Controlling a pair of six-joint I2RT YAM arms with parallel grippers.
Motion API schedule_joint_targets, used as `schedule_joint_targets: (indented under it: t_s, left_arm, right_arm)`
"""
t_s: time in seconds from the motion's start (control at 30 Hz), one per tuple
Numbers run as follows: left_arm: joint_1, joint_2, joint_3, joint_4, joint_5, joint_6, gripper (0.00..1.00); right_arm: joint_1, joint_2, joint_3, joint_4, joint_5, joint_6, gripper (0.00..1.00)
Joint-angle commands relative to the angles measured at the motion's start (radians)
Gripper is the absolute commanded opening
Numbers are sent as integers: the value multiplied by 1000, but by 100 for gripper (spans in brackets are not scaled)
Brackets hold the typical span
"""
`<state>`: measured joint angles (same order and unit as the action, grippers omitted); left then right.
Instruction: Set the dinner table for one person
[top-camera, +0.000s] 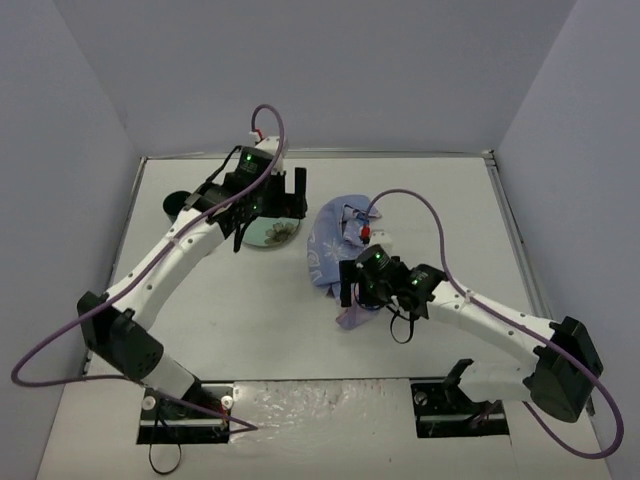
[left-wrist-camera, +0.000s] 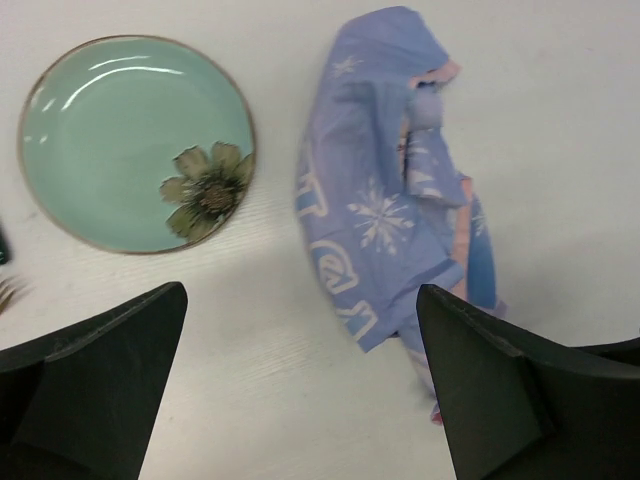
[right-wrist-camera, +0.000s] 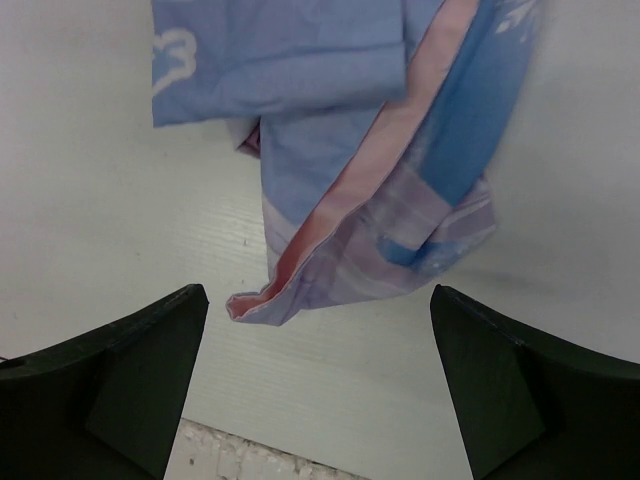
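A crumpled blue snowflake-print placemat (top-camera: 330, 245) lies in a heap on the white dinner table (top-camera: 450, 210), a pink underside showing at its near end (right-wrist-camera: 300, 270). A pale green plate with a flower (top-camera: 272, 232) rests just left of it. My left gripper (top-camera: 289, 198) hovers above the plate's far edge, open and empty. From the left wrist, the plate (left-wrist-camera: 135, 140) and the placemat (left-wrist-camera: 400, 200) sit side by side beyond the spread fingers (left-wrist-camera: 100, 380). My right gripper (top-camera: 358, 295) hangs open over the placemat's near end, touching nothing.
A dark green cup (top-camera: 177, 203) stands at the back left, partly behind the left arm. Grey walls close in the table on three sides. The table's near edge (right-wrist-camera: 230, 455) runs well clear of the right gripper.
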<state>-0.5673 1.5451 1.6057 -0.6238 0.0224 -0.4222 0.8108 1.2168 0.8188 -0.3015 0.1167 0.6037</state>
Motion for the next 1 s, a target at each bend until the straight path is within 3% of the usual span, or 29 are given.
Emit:
schedule_joint_targets:
  t_s: [0.0, 0.27, 0.97]
  left_arm:
    - [15, -138, -184, -23, -167, 24, 97]
    - [29, -292, -380, -58, -200, -23, 97]
    - [30, -272, -403, -36, -151, -40, 97]
  right_arm:
    - [117, 105, 54, -9, 153, 182, 88]
    - [211, 272, 152, -65, 234, 256, 79]
    - [223, 350, 141, -92, 258, 363, 55]
